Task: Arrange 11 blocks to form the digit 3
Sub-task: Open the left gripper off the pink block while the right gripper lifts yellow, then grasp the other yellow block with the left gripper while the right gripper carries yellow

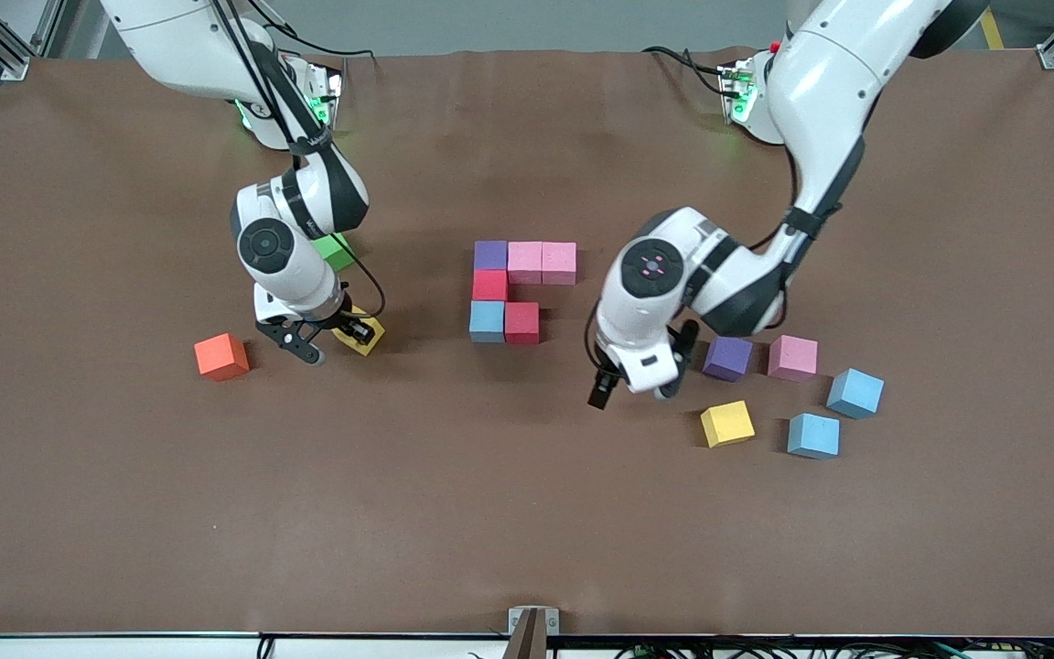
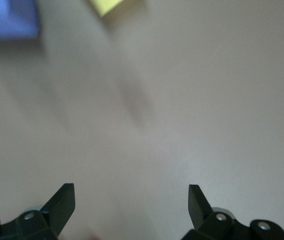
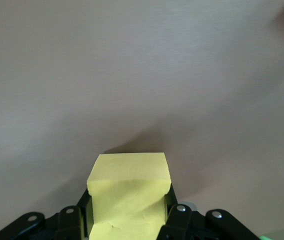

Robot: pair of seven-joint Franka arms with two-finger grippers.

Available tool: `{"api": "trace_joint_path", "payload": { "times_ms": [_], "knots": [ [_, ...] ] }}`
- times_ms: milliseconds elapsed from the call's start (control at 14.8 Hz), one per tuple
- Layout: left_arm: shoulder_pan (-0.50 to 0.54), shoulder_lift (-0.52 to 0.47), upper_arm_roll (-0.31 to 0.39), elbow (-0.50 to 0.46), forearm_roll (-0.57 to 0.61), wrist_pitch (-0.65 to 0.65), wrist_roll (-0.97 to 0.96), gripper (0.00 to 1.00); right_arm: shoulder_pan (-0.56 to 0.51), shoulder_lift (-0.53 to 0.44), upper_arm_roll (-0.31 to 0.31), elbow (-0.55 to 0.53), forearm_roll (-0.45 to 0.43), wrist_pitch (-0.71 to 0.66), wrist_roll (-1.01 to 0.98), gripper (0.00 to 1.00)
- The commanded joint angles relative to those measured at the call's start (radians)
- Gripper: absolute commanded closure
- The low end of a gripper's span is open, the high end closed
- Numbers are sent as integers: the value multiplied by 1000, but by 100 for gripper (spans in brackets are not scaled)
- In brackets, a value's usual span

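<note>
Table: brown table (image 1: 527, 513) with a plain cloth top, and both arm bases stand along one long edge.
Right gripper: right gripper (image 1: 337, 337) is low at the table and pinches the yellow block (image 1: 360, 333); in the right wrist view the block (image 3: 129, 192) sits tight between the two fingers.
Left gripper: left gripper (image 1: 634, 389) hangs over bare table with its fingers spread wide and nothing in them; this arm is moving.
Digit so far: six blocks touch each other in the half-made digit, likely a 5. They are a purple block (image 1: 490, 255), two pink ones (image 1: 542, 263), a red one (image 1: 490, 286), a blue one (image 1: 487, 321) and another red one (image 1: 521, 322).
Key direction: from the held yellow block, the digit lies at about 3 o'clock in the front view, a good way off.
Likely next move: I think the right arm lifts the block and carries it over to the digit.
Nearer arm: the right arm already has it, so it should do the job.
Loose blocks: orange block (image 1: 221, 356) sits at 9 o'clock from the right gripper. Near the left gripper lie purple (image 1: 727, 358), pink (image 1: 792, 357), yellow (image 1: 726, 424) and two blue blocks (image 1: 833, 416).
Extra: green cube (image 1: 336, 250) peeks out under the right arm.
Containers: none can be seen.
</note>
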Motion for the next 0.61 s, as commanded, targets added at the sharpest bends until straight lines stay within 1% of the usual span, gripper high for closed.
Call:
{"api": "trace_joint_path", "payload": {
  "times_ms": [0,135,203,406,541],
  "knots": [
    [57,-15,-7,-23,10,-11,230,0,39,-11,2,56,11,-17,-23,96],
    [105,-15,-7,-28,7,-11,390,0,77,1,1,121,11,-40,-29,97],
    [129,-13,-7,-29,9,-11,455,0,94,23,1,172,11,-69,-52,97],
    [175,2,-4,-28,7,-11,619,0,125,81,1,323,9,-191,-176,97],
    [204,14,0,-28,13,-5,746,0,140,127,1,412,9,-243,-266,97]
  ]
}}
